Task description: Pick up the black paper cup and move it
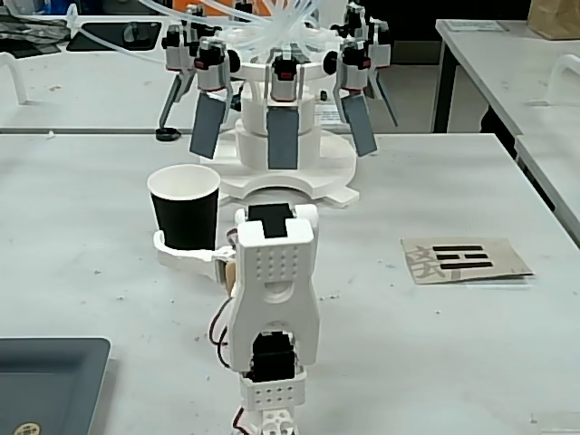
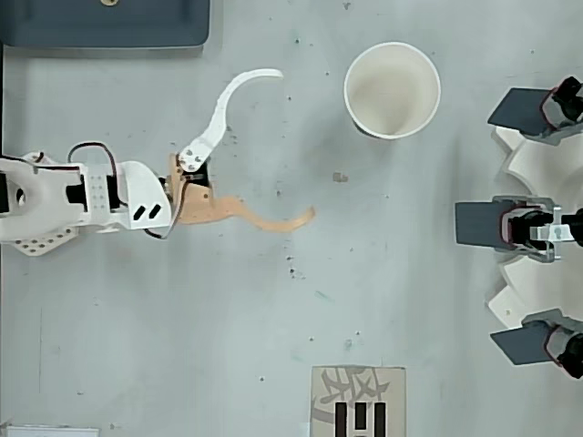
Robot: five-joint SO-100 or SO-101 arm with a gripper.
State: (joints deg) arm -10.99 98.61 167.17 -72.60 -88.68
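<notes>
Black paper on the outside and white within, the black paper cup [image 2: 392, 89] stands upright on the grey table [image 2: 273, 346], and in the overhead view we see straight down into its empty white interior. In the fixed view we find the cup [image 1: 185, 210] to the left of the arm [image 1: 270, 308] and in front of the white round fixture [image 1: 285, 154] with its dark hanging panels. We see the gripper [image 2: 296, 146] spread wide in the overhead view: its white curved finger [image 2: 228, 105] sweeps up toward the cup's side of the table while the tan curved finger [image 2: 264, 218] reaches out lower down, and the cup sits beyond both tips, clear of them. In the fixed view the white finger [image 1: 186, 250] crosses in front of the cup's base, though we cannot tell from there whether it touches. A printed card [image 2: 357, 401] with black bars lies at the bottom edge of the overhead view, and a dark tray [image 2: 105, 23] sits at the top left corner, both well apart from the cup
</notes>
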